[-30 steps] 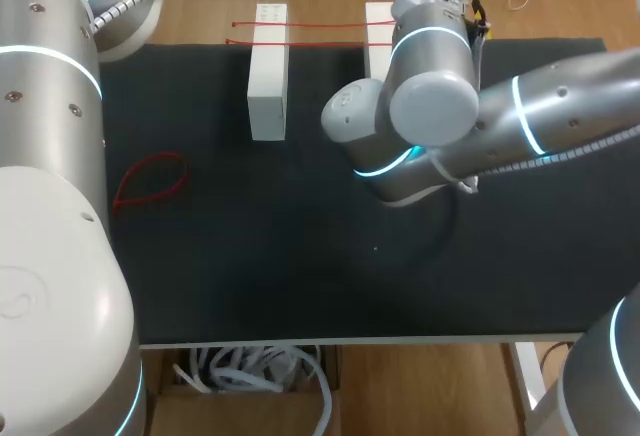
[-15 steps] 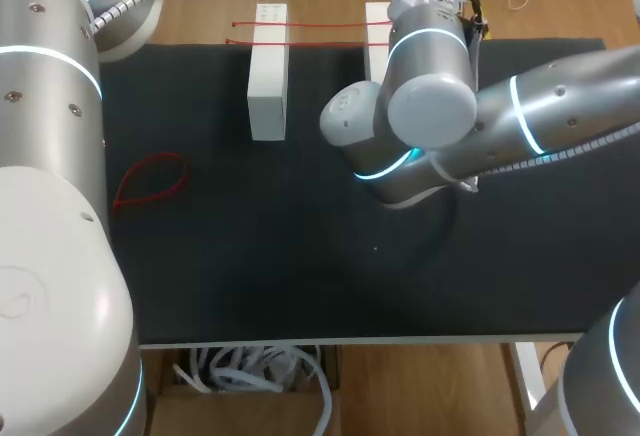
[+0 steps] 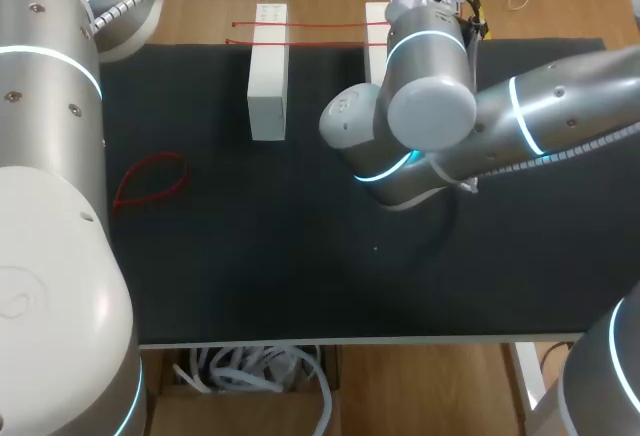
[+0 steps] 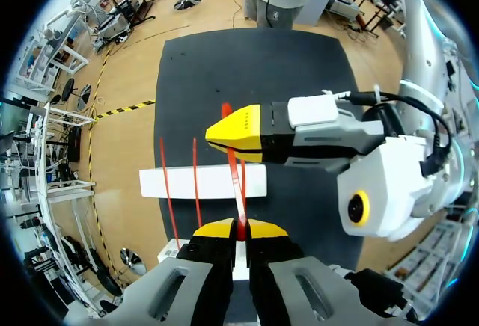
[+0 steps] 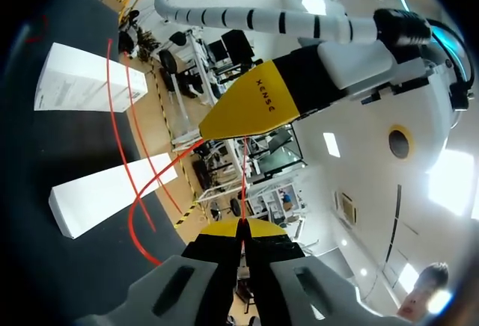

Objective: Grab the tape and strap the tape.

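While left fingers (image 4: 213,230) and right fingers (image 5: 266,227) both clench the red tape (image 4: 238,191), it runs straight between them near the surface's (image 3: 300,276) far edge.

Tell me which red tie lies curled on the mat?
The looped tie at the mat's left; two straight ties cross the white blocks, the held tie spans left pincer and right pincer.

Front half of black mat (image 3: 300,286): open. Back: two white blocks (image 3: 267,76) bridged by taut red strands (image 3: 320,25), gap barred. Centre-right: right arm elbow (image 3: 430,106) overhangs. At left: red loop (image 3: 150,181). Both left gripper (image 4: 239,229) and right gripper (image 5: 242,227) pinch a red tape (image 4: 238,184) strung between them.
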### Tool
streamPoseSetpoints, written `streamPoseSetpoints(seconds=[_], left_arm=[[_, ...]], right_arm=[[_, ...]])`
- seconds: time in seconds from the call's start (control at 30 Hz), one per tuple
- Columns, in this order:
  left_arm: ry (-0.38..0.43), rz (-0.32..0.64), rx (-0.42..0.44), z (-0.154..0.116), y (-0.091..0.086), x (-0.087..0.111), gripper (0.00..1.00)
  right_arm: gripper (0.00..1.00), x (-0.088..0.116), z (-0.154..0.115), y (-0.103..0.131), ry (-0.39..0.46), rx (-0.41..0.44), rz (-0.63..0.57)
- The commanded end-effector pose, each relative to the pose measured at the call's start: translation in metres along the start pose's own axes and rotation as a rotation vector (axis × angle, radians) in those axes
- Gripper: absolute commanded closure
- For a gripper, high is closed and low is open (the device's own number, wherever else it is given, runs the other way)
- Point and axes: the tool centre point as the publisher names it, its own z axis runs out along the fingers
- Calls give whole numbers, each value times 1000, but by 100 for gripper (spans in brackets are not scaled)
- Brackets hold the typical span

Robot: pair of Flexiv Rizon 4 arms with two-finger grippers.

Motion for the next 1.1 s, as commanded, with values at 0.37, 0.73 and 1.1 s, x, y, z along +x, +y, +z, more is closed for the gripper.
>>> streamPoseSetpoints(seconds=[0.37, 0.73, 1.1], left_arm=[[2, 0, -2, 0, 0, 0, 100], [2, 0, -2, 0, 0, 0, 100], [2, 0, -2, 0, 0, 0, 100]], right_arm=[[100, -5, 1, -2, -3, 22, -24], [100, -4, 1, 1, -16, 19, -54], [100, -3, 0, 1, -24, 23, -78]])
